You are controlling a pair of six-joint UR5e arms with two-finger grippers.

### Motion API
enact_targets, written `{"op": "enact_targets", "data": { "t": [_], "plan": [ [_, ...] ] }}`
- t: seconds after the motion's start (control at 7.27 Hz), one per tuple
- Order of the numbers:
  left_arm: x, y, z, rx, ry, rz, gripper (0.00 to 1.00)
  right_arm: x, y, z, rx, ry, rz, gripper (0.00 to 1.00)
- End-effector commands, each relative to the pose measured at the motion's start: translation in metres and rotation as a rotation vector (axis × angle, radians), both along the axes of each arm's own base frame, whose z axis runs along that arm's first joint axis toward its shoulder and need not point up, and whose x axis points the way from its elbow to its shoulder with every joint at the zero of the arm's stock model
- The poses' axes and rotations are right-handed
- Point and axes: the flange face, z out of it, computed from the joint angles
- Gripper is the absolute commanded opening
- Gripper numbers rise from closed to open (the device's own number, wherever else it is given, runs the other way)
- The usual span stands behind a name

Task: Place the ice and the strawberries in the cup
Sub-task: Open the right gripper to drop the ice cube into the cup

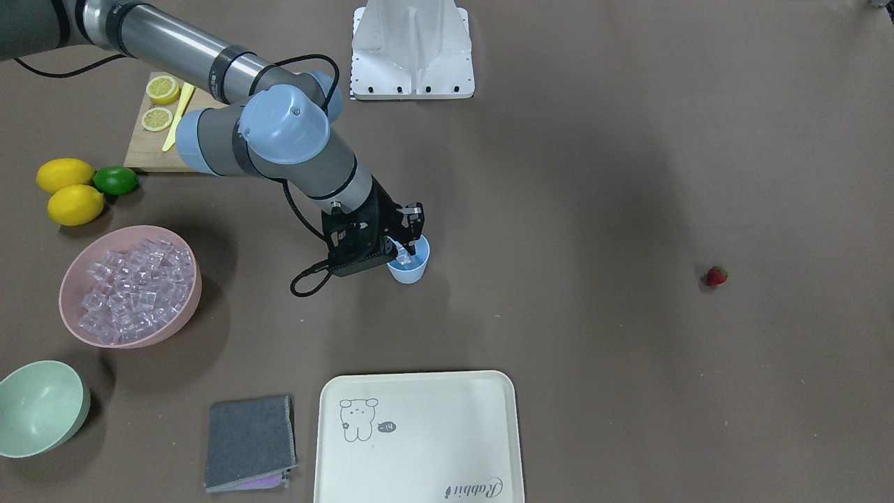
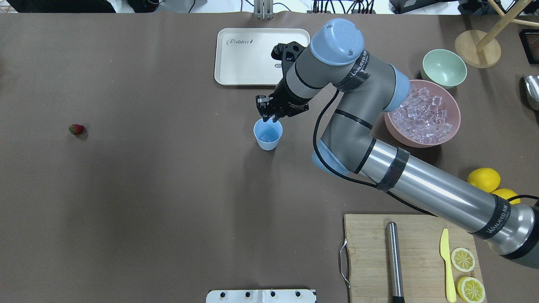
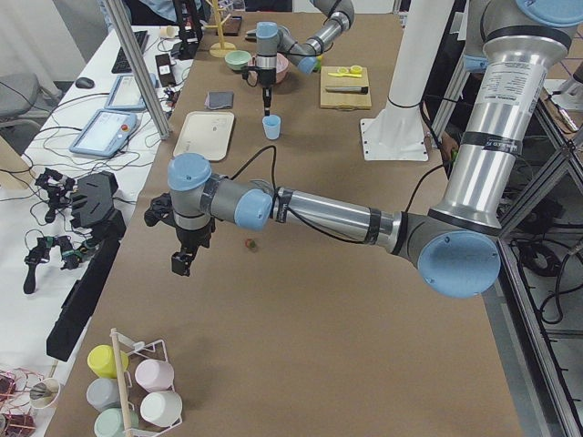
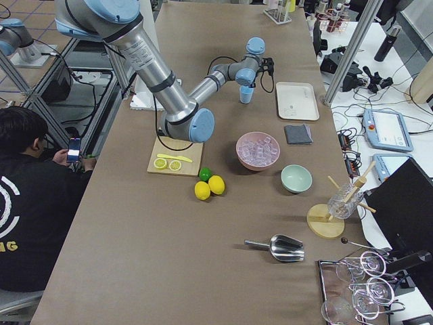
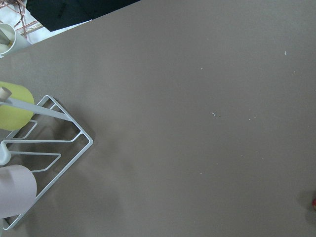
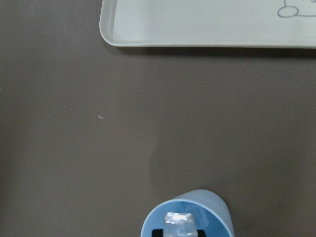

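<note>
The light-blue cup (image 1: 412, 269) stands mid-table, also in the overhead view (image 2: 268, 135). My right gripper (image 1: 404, 241) hangs over its mouth, shut on a clear ice cube (image 6: 179, 224) at rim height. Another cube lies inside the cup (image 2: 265, 137). The rest of the ice (image 1: 133, 286) fills the pink bowl (image 1: 66, 297). The strawberry (image 1: 716, 276) lies alone far off on the table, also in the overhead view (image 2: 76, 129). My left gripper (image 3: 181, 264) hovers near the strawberry (image 3: 251, 243); I cannot tell if it is open.
A cream tray (image 1: 419, 433) and a grey cloth (image 1: 249, 440) lie beyond the cup. A pale green bowl (image 1: 38, 409), two lemons (image 1: 66, 175), a lime (image 1: 115, 179) and a cutting board (image 1: 157, 150) sit near the pink bowl. A cup rack (image 5: 44, 143) shows in the left wrist view.
</note>
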Motion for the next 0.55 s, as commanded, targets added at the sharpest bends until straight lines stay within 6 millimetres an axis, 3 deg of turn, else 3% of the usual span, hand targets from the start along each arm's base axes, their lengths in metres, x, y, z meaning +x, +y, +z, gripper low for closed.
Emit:
{"op": "enact_targets", "data": {
  "t": [0.0,0.41],
  "plan": [
    [0.0000,0.0003,0.0004,-0.001,0.000,0.000,0.98,-0.0021,0.0031,-0.0011,-0.010,-0.004,0.001,0.99],
    [0.0000,-0.0003,-0.0015,0.004,0.000,0.000,0.98,0.0064,-0.0003,-0.0011,-0.037,-0.009,0.012,0.99]
  ]
}}
